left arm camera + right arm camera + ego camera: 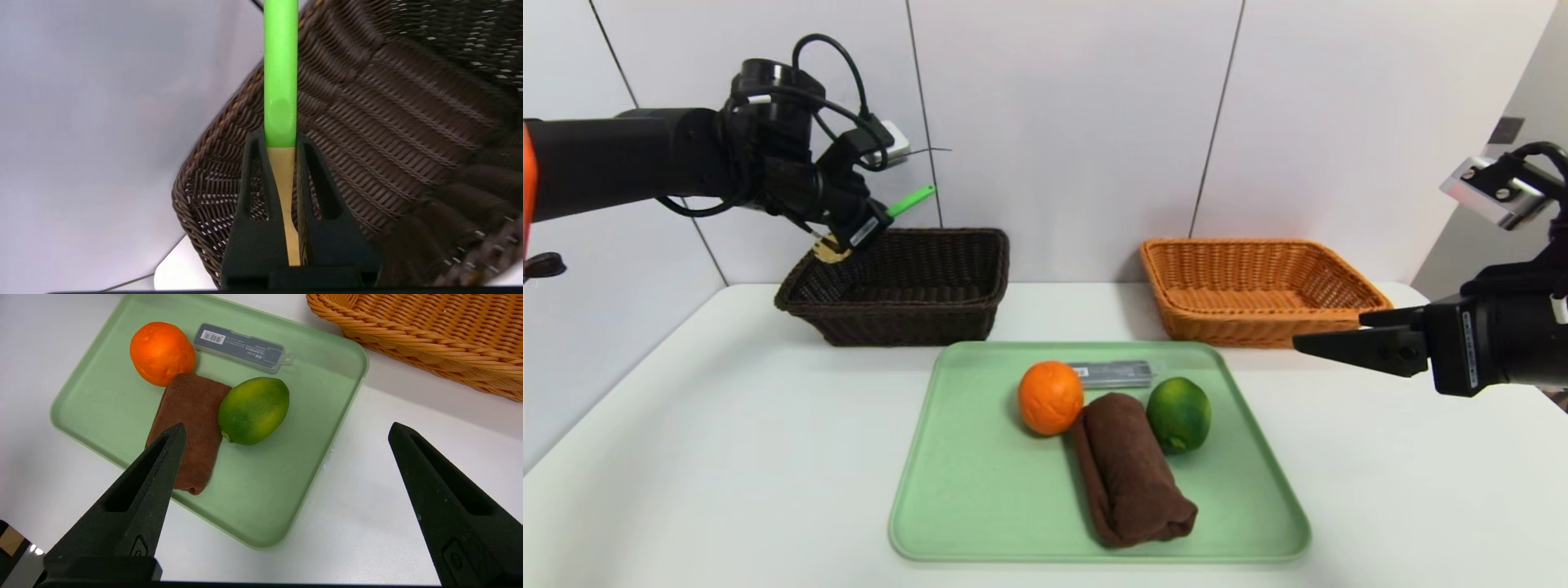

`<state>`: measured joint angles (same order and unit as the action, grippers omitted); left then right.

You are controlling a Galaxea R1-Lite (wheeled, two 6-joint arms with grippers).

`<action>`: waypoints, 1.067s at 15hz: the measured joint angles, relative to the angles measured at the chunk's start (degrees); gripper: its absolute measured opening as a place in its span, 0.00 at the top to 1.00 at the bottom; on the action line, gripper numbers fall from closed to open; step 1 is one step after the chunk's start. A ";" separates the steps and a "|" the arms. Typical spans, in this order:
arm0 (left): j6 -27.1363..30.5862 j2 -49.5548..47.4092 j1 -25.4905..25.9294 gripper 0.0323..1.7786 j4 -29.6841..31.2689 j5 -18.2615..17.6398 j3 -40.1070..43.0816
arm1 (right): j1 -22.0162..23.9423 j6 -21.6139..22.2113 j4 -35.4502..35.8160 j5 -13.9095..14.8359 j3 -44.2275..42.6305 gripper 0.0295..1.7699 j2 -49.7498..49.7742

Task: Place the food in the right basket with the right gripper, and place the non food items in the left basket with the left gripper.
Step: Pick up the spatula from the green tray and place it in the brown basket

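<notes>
The left tool (849, 238) pinches a green-handled utensil (280, 81) at its tan neck, poised over the far-left corner of the dark left basket (947, 310). To drop it cleanly, I'd carry it inward past the rim and lower it before letting go. The right tool (286, 433) waits spread wide beside the tray (980, 490).

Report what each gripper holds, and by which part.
Left gripper pinches a green-handled utensil where its tan part meets the handle. Right gripper holds nothing.

White table (727, 457), pale panelled wall (1078, 106)
</notes>
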<state>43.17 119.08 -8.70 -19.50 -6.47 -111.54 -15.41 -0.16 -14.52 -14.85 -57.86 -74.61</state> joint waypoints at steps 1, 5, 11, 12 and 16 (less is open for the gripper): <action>0.10 0.85 -0.33 0.94 0.90 0.85 0.00 | 0.00 -0.02 -0.04 0.00 0.06 0.03 0.05; 0.88 2.97 -0.57 0.94 0.49 0.99 0.07 | -0.05 0.00 -0.09 0.05 0.12 0.03 0.07; 0.79 5.07 -0.57 0.94 0.29 0.96 0.18 | -0.02 0.00 0.00 0.02 0.12 0.03 -0.04; 0.79 5.21 -0.59 0.94 0.33 0.99 0.18 | -0.02 0.00 0.00 0.00 0.12 0.03 -0.06; 0.46 5.25 -0.61 0.59 0.55 0.99 0.20 | -0.02 0.02 0.09 -0.06 0.12 0.03 -0.09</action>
<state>43.63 124.33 -9.31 -18.96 -5.49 -111.35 -15.43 -0.13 -14.43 -14.91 -57.73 -74.69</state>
